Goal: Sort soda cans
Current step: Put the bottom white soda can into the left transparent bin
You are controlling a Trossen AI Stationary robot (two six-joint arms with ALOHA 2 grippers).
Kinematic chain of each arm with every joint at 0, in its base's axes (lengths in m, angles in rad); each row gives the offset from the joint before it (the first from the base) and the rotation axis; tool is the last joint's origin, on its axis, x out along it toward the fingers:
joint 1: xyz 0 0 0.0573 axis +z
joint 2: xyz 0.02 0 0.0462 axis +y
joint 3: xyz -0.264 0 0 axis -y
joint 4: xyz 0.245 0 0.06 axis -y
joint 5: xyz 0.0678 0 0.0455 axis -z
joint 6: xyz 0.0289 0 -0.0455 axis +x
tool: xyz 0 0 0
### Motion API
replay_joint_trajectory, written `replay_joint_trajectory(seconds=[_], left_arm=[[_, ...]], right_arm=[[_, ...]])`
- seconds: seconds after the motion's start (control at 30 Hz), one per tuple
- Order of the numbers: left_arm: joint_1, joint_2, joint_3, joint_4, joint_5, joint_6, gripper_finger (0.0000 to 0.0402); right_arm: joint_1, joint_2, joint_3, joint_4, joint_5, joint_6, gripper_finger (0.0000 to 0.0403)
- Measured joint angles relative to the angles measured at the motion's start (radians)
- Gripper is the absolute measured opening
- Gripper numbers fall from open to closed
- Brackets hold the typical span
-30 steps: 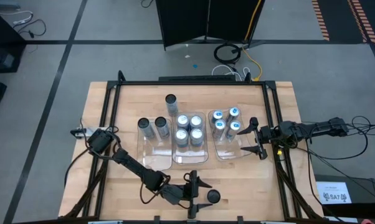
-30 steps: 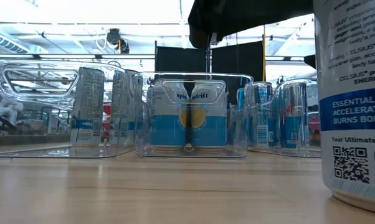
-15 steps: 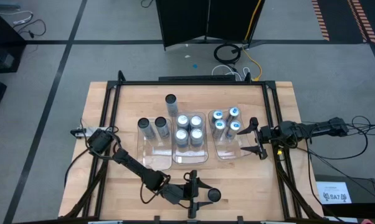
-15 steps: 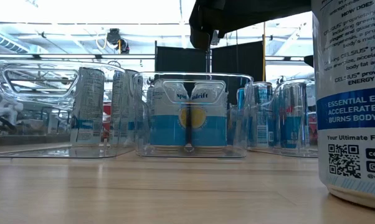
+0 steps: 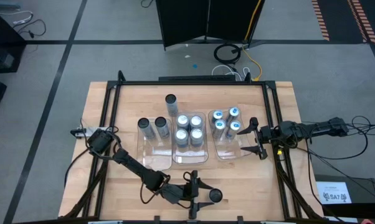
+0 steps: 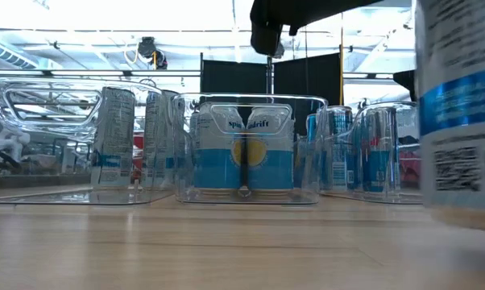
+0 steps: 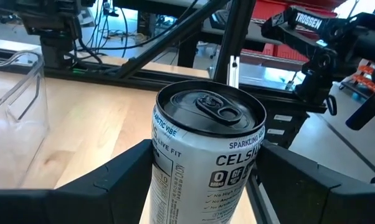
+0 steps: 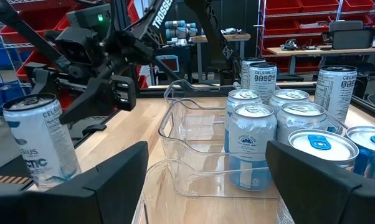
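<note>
A dark-topped soda can stands between the fingers of my left gripper near the table's near edge; it fills the left wrist view and shows blurred at the low view's right. Two dark-topped cans stand in the left clear tray. Several silver-topped cans stand in the middle tray, and several blue-topped ones in the right tray. One more dark-topped can stands on the bare table behind the trays. My right gripper waits open beside the right tray. My left gripper pinches the can's side wall a little below the top rim, one finger on each side. The fingers come in level from the table's left. The can sits upright in the hold, its bottom lifted a little off the table.
The three clear trays sit side by side mid-table, the left one with open room in its near half. Black frame rails run along the table's left, right and far edges. Bare wood lies between the trays and the near edge.
My left gripper has risen, taking the dark-topped can with it: in the low view the can's print climbs and its bottom comes up off the table. My right arm has kept still.
</note>
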Motion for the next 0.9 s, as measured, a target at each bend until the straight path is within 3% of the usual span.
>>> replay_joint_trajectory(seconds=[0.53, 0.9], left_arm=[[0.001, -0.080, 0.017, -0.010, -0.090, 0.072, 0.0279], [0.007, -0.176, 0.017, -0.035, -0.090, 0.157, 0.0279]], right_arm=[[0.000, 0.000, 0.000, 0.000, 0.000, 0.000, 0.0318], [0.000, 0.000, 0.000, 0.000, 0.000, 0.000, 0.0318]])
